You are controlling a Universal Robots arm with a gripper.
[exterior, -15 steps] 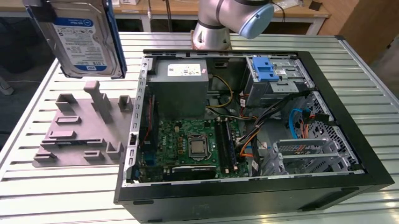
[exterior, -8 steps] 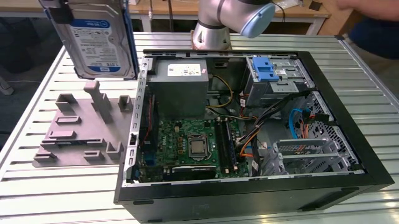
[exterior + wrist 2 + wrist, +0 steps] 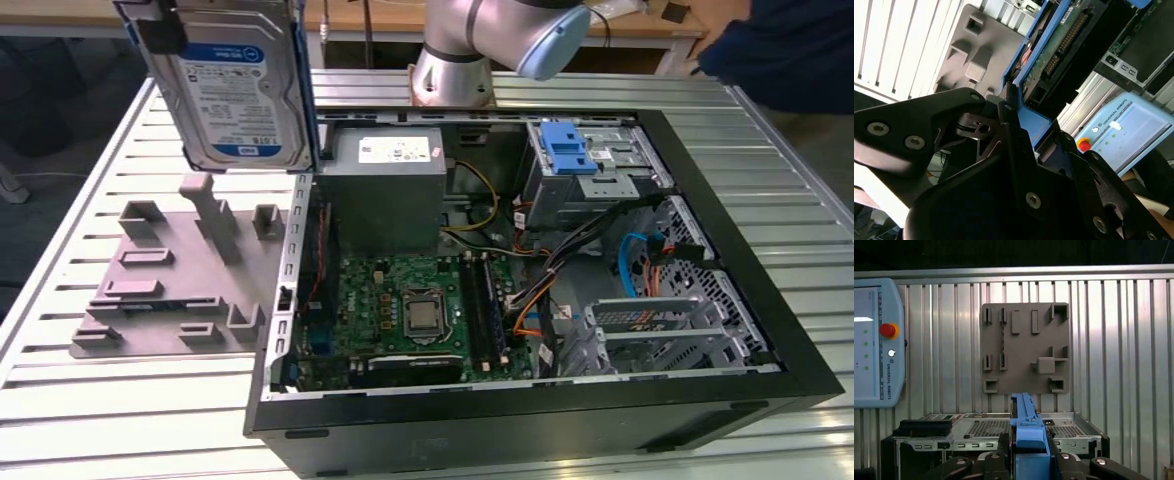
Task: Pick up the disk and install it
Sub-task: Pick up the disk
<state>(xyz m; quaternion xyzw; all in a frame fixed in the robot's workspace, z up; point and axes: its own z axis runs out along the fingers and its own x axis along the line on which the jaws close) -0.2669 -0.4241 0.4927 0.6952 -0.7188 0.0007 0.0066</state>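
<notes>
While the hand [image 3: 1030,447] grips its edge, the disk [image 3: 238,95] hangs upright, long axis seemingly near vertical.

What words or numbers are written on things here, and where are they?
Label on the disk: white and blue with a barcode, print too small to read.
Sticker on the grey power-supply box: too small to read.
Teach pendant: a maker's name along its edge, not quoted; screen text unreadable.
Nothing else readable.
</notes>
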